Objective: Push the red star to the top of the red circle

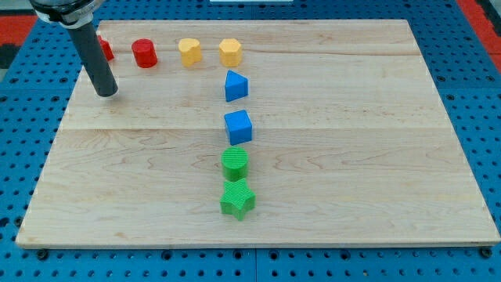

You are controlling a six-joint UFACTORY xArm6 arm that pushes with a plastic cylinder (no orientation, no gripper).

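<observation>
My tip (pixel 107 92) sits far left on the board (pixel 352 157); no pincer fitted. Red star (pixel 105 50), half hidden behind the rod; red circle (pixel 144 53) just right. Then yellow blocks, blue and green column centre.

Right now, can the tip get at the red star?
Probably yes. My tip sits just below the red star, which the rod partly hides; nothing lies between them. The red circle stands to its right.
</observation>
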